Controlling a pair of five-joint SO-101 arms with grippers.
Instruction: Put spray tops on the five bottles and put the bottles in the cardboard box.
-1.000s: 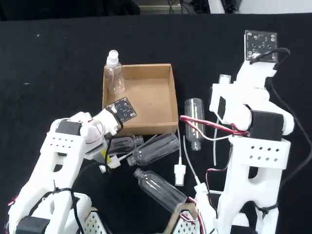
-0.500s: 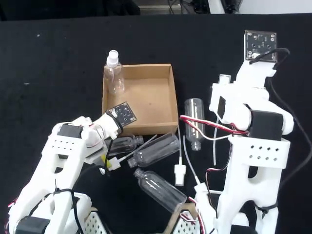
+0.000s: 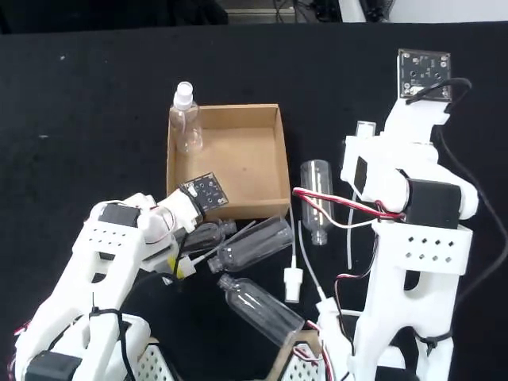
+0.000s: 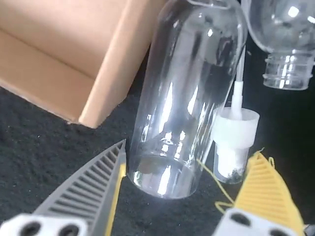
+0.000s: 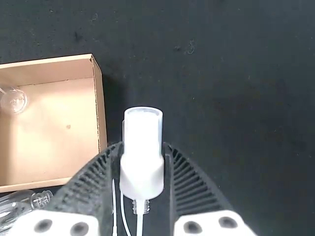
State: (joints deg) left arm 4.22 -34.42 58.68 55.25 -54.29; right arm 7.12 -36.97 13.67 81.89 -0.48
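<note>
Spray top (image 5: pixel 142 142) sits gripped in right pincer (image 5: pixel 141 151) (cardboard box (image 5: pixel 49 132) nearby).

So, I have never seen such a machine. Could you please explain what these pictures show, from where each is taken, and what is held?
These are two white robot arms at a black table. The high view looks down; each wrist view comes from a camera on one arm's wrist. On the table are a cardboard box with one capped bottle standing in its corner, four uncapped bottles lying nearby, and a loose spray top. The left gripper is open around the base of one lying bottle, a second spray top beside it. The right gripper is shut on a third spray top.
</note>
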